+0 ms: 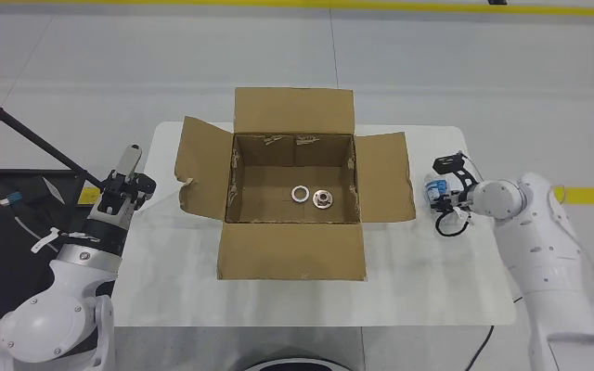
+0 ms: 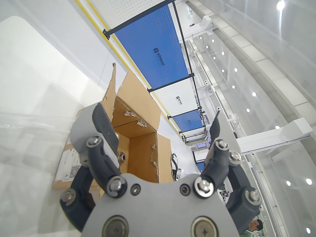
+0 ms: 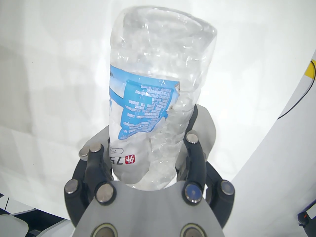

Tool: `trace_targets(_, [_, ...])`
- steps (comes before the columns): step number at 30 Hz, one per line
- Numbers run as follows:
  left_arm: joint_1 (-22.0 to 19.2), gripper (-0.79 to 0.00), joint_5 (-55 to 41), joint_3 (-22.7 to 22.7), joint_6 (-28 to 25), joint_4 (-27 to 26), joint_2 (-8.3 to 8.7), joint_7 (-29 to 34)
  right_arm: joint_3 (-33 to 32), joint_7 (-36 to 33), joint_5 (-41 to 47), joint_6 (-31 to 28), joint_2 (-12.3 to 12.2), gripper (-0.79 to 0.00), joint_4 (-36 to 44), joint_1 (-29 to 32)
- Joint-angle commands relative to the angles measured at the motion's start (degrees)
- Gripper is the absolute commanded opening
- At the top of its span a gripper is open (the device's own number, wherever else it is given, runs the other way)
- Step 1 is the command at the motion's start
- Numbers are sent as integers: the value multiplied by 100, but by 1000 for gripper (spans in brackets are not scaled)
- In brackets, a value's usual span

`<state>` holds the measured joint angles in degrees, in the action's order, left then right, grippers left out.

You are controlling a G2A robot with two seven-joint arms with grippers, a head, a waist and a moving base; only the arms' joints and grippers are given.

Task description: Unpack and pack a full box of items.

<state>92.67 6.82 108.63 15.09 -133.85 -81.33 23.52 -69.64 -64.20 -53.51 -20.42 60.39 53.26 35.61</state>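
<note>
Gripping bottle (image 3: 158, 75) in right tool (image 3: 150, 136)

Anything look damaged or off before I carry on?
Yes. The bottle in the right gripper is crumpled and its label torn. The box flap nearest the left gripper has a ragged, torn edge.

Open cardboard box (image 1: 292, 250) on white table (image 1: 418, 278)

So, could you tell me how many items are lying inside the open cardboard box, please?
2: a pale round ring and a round metal fitting beside it, on the floor of the brown cardboard box. Its near wall could hide more.
</note>
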Motion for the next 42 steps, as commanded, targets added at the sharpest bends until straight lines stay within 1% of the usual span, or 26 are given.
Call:
trace_targets(1, [0, 0, 0, 0, 0, 0, 0, 0, 5, 13, 9, -5, -3, -785, -15, -25])
trace_targets(7, [0, 0, 0, 0, 0, 0, 0, 0, -161, 136, 77, -48, -69, -785, 221, -20])
trace_targets(11, [0, 0, 0, 0, 0, 0, 0, 0, -436, 169, 52, -38, -171, -785, 833, 107])
trace_targets(15, [0, 0, 0, 0, 0, 0, 0, 0, -805, 278, -42, 37, -289, -785, 1923, 460])
trace_targets(20, [0, 0, 0, 0, 0, 0, 0, 0, -1182, 371, -51, 72, -391, -785, 3728, 1051])
trace_targets(23, [25, 0, -35, -6, -80, 34, 6, -38, -1268, 530, 19, 10, -418, -785, 4690, 1383])
trace_targets(26, [59, 0, -95, 43, -104, 76, 15, -135, -1218, 741, 80, 0, -419, -785, 5452, 1586])
trace_targets(30, [84, 0, -229, 162, -103, 83, 30, -211, -852, 1017, -34, 6, -386, -785, 6089, 1593])
trace_targets(34, [149, 0, -376, 298, -137, 81, 44, -270, -226, 1268, -202, 77, -307, -785, 6257, 1325])
trace_targets(38, [270, 0, -547, 415, -203, 92, 48, -366, 559, 1501, -228, 73, -167, -785, 5975, 799])
trace_targets(42, [419, 0, -708, 509, -282, 80, 50, -443, 1458, 1649, -133, 80, 54, -785, 5338, 106])
